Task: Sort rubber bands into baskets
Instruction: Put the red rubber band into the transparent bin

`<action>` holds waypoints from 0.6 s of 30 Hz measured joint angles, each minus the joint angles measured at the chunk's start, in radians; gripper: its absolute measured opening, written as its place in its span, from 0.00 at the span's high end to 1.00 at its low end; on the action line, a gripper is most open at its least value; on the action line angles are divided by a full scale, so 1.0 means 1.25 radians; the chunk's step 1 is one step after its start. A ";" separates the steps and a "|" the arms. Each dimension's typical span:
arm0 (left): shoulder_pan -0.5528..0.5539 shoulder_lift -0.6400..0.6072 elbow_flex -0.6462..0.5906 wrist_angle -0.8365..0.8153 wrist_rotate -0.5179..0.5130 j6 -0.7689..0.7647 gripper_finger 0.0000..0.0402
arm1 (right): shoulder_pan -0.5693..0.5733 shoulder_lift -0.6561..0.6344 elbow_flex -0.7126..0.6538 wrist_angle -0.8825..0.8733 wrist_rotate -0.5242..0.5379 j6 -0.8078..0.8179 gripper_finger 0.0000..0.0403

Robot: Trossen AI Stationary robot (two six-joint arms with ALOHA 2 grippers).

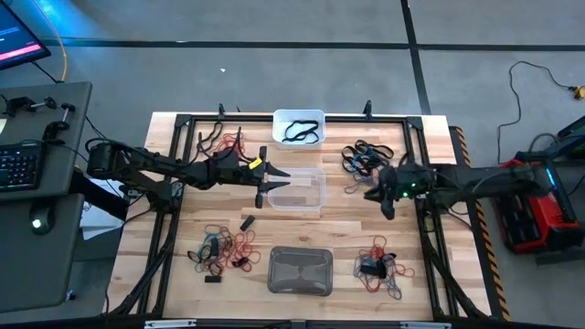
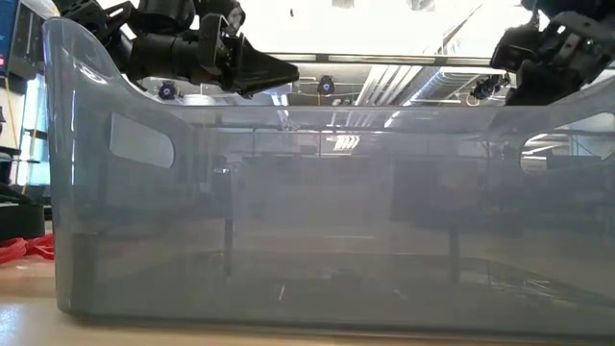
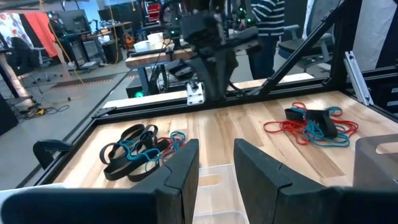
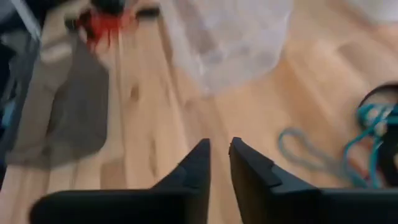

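1. Nearest edge: the grey basket [image 1: 300,271] sits mid-front on the tabletop [image 1: 347,238]. It looks empty from above. It fills the low view, so that view shows little of the work behind it.
2. It is flanked by two mixed heaps of rubber bands: the front-left pile [image 1: 224,249], mostly red with some teal, and the front-right pile [image 1: 379,265]. Both are unsorted and tangled, so a single band will likely drag its neighbours along.
3. Centre: the clear basket [image 1: 315,196]. I can make out no bands in it.
4. The left tool [image 3: 216,144] hangs over the clear basket's left rim, jaws parted and nothing between them. My guess is that it is parked there after a drop or is ready to reach.
5. The right tool [image 4: 219,144] is well above bare wood just right of the clear basket. Its jaws show a slim gap and I see no band in it. A loose teal band [image 4: 305,152] lies near it and is probably the next target.
6. Further back: the rear-left pile [image 1: 224,142] and the rear-right pile [image 1: 366,157], which is black and teal. The right arm's cables pass close to the rear-right pile, so there is a risk of confusing the two.
7. Far edge: the white basket [image 1: 277,128] holds only black bands [image 1: 302,132]. It seems to be the black bin.
8. Beyond the tabletop, a person in a striped top [image 3: 267,18] is well clear.
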 joint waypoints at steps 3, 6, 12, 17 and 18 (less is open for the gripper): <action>0.000 0.000 0.000 -0.012 0.000 0.001 0.77 | 0.060 0.069 0.048 -0.061 -0.002 0.044 0.97; -0.001 0.000 0.000 -0.016 0.001 -0.003 0.77 | 0.120 0.134 0.085 -0.131 -0.003 0.109 0.98; -0.018 0.000 0.000 -0.027 0.001 -0.007 0.77 | 0.231 0.264 0.102 -0.175 -0.003 0.246 0.89; -0.031 0.000 0.000 -0.030 0.001 -0.007 0.77 | 0.311 0.369 0.102 -0.174 -0.004 0.292 0.77; -0.033 0.000 0.000 -0.030 0.001 -0.007 0.77 | 0.324 0.387 0.102 -0.171 -0.005 0.298 0.75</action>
